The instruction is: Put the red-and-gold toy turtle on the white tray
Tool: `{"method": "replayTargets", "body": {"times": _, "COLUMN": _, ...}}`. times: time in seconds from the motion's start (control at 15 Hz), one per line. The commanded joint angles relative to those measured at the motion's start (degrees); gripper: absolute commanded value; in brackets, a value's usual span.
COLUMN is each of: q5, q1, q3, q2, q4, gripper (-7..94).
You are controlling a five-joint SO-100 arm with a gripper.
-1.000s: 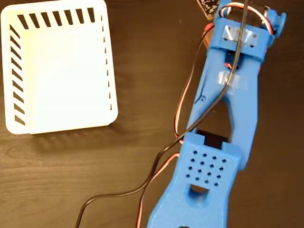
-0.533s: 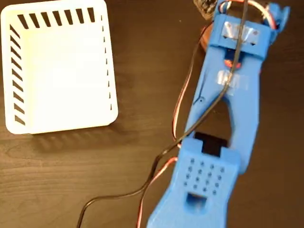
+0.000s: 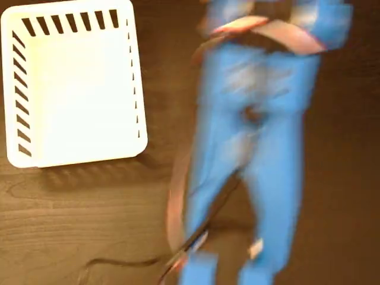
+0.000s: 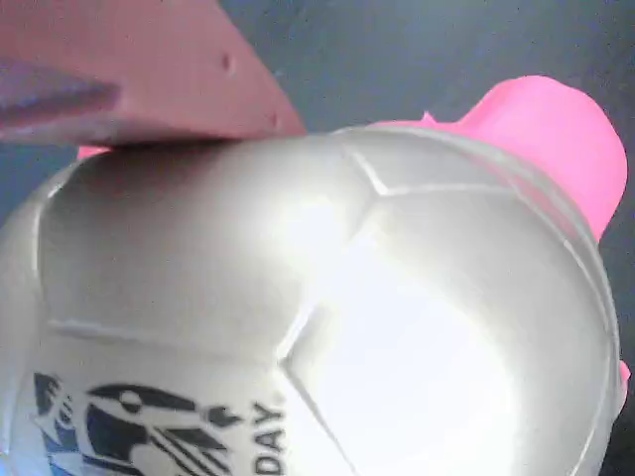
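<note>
Turtle filling the wrist view; tray bare in the fixed view.

In the fixed view, the rectangular white plastic tray with slanted rim slots (image 3: 74, 83) is seen at the upper left of the dark wooden table (image 3: 71, 225), with nothing in it. To the right of the tray, well apart, the blue arm (image 3: 255, 148) is smeared by blur; neither gripper nor turtle can be made out there. In the wrist view, the shiny domed shell of the red-and-gold toy turtle (image 4: 327, 317) fills the frame, a pink limb protruding at upper right and a reddish finger (image 4: 149, 69) lying against its top. The fingers are closed on it. The toy is judged light, soft and slippery on the shell; a hold across the shell's flanks would be favoured.
</note>
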Motion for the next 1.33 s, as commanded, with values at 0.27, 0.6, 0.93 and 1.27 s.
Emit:
{"method": "replayTargets", "body": {"times": 0.27, "q5": -1.23, "q1": -29.09, "q3": 6.59, "q2": 7.03, "q4": 1.41, "gripper": -1}}
{"method": "replayTargets", "body": {"times": 0.6, "q5": -0.97, "q1": -31.38, "q3": 17.4, "q2": -1.67, "q4": -4.75, "gripper": -1}}
{"method": "replayTargets", "body": {"times": 0.93, "q5": 1.05, "q1": -29.36, "q3": 16.7, "q2": -7.47, "q4": -8.0, "gripper": -1}}
{"method": "replayTargets", "body": {"times": 1.27, "q5": 1.49, "q1": -27.42, "q3": 14.94, "q2": -11.16, "q4": -8.7, "gripper": 20}}
